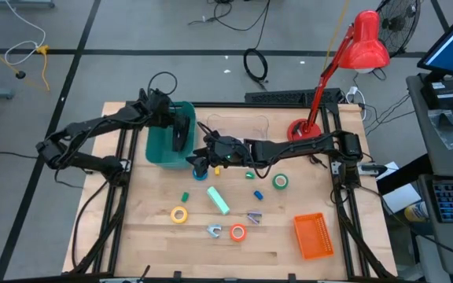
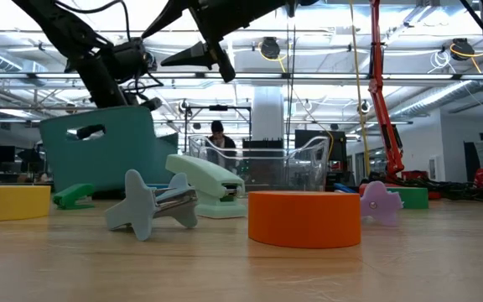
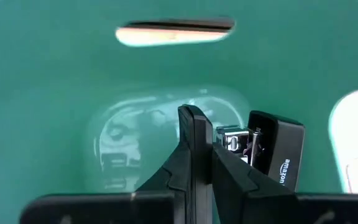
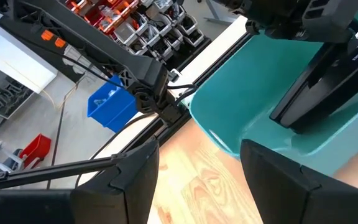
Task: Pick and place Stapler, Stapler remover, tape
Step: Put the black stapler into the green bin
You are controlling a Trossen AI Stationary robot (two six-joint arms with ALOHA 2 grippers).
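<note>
My left gripper (image 3: 207,134) reaches down into the teal bin (image 1: 160,149) at the table's far left and is shut on a black stapler (image 4: 328,81). My right gripper (image 4: 197,180) hovers open just right of the bin (image 4: 241,118), nothing between its fingers. On the wood lie a mint stapler (image 1: 218,200), a small green stapler (image 1: 185,196), two staple removers (image 1: 213,230) (image 1: 254,217), and yellow (image 1: 179,214), orange (image 1: 237,233) and green (image 1: 280,181) tape rolls, each roll flat on its side. My left gripper pinches the black stapler between its two fingers near the stapler's upper end (image 3: 232,142), coming from above and slanting down into the bin. The stapler (image 1: 182,137) hangs below the fingers, tilted, inside the bin's walls. I cannot tell whether its lower end (image 4: 281,115) touches the bin.
An orange basket (image 1: 313,236) sits at the near right of the table. A red desk lamp (image 1: 364,43) stands at the far right corner. A clear container (image 2: 300,168) shows behind the table's things in the low view. Bare wood lies along the near edge.
</note>
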